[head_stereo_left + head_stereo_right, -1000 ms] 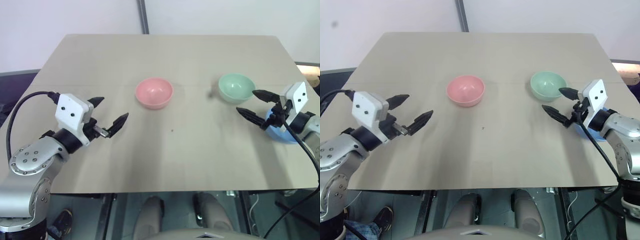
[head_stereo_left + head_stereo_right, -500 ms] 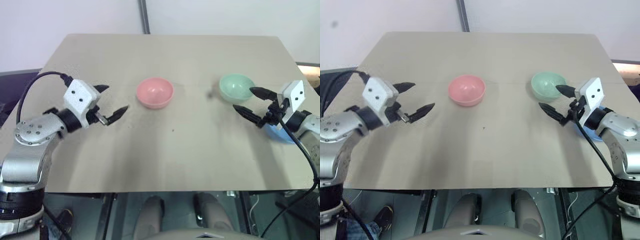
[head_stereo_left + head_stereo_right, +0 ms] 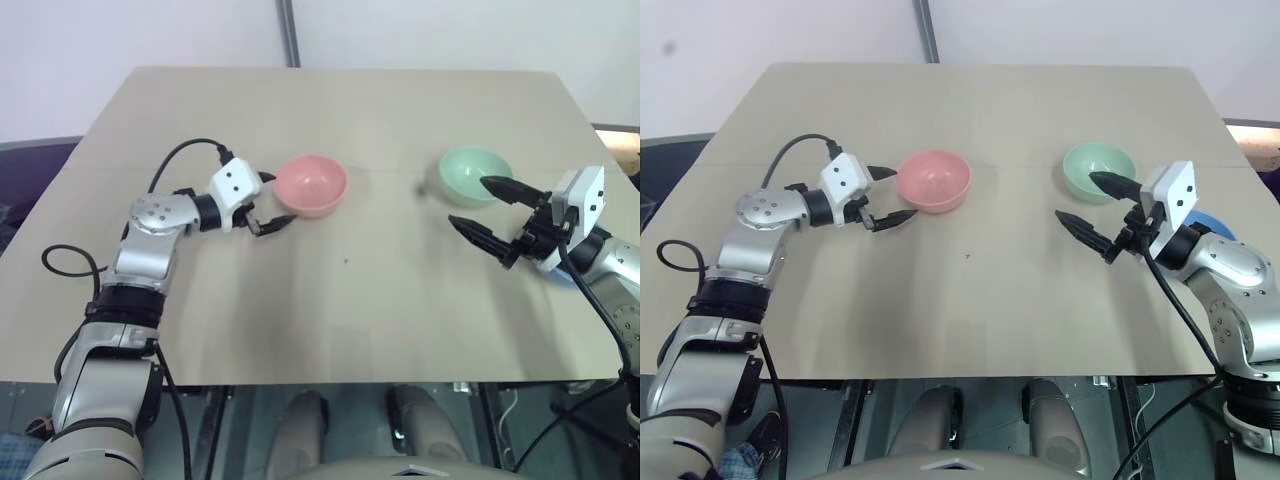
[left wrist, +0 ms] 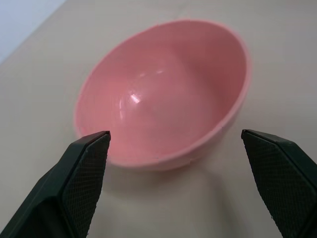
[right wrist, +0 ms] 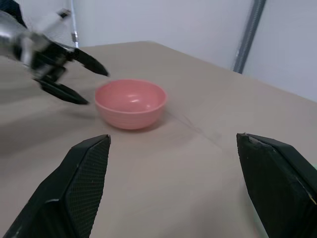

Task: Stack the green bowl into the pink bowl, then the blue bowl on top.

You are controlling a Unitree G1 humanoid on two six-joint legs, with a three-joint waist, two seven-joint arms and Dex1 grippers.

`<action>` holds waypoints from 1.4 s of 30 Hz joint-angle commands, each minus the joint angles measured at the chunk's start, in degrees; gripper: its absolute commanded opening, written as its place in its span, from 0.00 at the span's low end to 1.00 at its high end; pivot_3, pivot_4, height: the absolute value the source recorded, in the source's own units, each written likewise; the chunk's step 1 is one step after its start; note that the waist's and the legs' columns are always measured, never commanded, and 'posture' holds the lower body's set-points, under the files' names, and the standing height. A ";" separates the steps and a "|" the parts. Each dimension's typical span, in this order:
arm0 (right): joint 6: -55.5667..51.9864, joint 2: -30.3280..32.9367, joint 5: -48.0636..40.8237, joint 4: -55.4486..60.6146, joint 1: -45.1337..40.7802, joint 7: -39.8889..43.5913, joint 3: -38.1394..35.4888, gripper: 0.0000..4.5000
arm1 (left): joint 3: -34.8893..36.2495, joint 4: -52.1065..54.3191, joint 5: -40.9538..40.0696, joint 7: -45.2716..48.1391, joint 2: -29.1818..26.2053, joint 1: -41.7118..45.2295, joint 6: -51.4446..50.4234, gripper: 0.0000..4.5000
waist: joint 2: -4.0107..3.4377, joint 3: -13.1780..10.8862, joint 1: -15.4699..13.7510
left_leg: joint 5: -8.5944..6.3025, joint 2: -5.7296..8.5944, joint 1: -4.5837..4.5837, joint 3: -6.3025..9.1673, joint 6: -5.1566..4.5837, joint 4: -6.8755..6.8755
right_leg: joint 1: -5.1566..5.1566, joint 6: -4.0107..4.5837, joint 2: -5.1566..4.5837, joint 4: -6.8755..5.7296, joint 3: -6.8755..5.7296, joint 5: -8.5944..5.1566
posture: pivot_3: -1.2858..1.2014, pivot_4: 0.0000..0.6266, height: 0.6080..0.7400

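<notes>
Left gripper (image 3: 883,196) spread wide beside pink bowl (image 3: 933,181); could shove it; right gripper (image 3: 1092,207) also spread, empty, near green bowl (image 3: 1098,169).

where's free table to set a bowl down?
Free: the near half of the table, the far strip behind the bowls, and the gap between pink bowl and green bowl. Crowded: left pincer by pink; right pincer by green and blue bowl.

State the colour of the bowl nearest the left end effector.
Salmon pink, plain round plastic bowl; clearest in the left wrist view.
</notes>
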State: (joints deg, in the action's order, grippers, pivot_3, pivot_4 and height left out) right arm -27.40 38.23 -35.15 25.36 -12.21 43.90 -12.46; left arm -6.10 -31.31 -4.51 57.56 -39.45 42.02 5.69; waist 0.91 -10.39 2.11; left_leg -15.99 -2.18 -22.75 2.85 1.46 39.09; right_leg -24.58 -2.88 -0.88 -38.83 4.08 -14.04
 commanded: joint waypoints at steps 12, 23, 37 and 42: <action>-4.89 2.59 -6.43 8.15 2.79 -2.43 -3.24 0.98 | -6.99 -24.24 8.95 9.84 8.27 18.55 16.83 1.00 | 0.00 0.00 0.10 | 0.00 0.02 -0.03 0.03 0.00 0.04 | 0.01 0.00 0.00 -0.02 -0.02 0.00 | 0.52 0.24 1.00; -3.92 2.55 -6.02 8.36 3.21 -3.78 -3.64 0.98 | -9.58 -30.06 14.35 11.65 8.73 21.22 19.66 1.00 | 0.01 0.00 0.14 | 0.00 0.02 -0.03 0.06 -0.01 0.06 | 0.01 -0.01 0.02 -0.03 -0.02 0.00 | 0.52 0.24 1.00; -3.76 2.62 -6.30 7.40 2.48 -3.91 -3.59 1.00 | -8.51 -30.00 14.09 11.77 9.15 21.12 20.90 0.02 | 0.00 0.03 0.12 | 0.00 0.02 -0.03 0.07 -0.01 0.07 | 0.01 -0.01 0.02 -0.05 -0.02 0.00 | 0.52 0.24 1.00; -3.61 2.54 -6.06 7.31 2.38 -3.85 -3.37 1.00 | -8.55 -27.53 13.74 13.61 8.74 20.14 23.00 0.02 | 0.01 0.02 0.12 | 0.00 0.03 -0.01 0.07 -0.01 0.08 | 0.03 -0.01 0.01 -0.06 -0.02 0.00 | 0.52 0.24 1.00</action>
State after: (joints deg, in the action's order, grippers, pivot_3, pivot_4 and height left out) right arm -32.15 40.29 -40.84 31.31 -9.10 39.99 -14.26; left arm -15.13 -61.50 10.00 70.24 -30.04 62.42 26.88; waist 0.92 -10.36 2.23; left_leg -15.99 -2.15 -22.76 2.93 1.45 39.18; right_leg -24.54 -2.89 -0.87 -38.89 4.05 -14.04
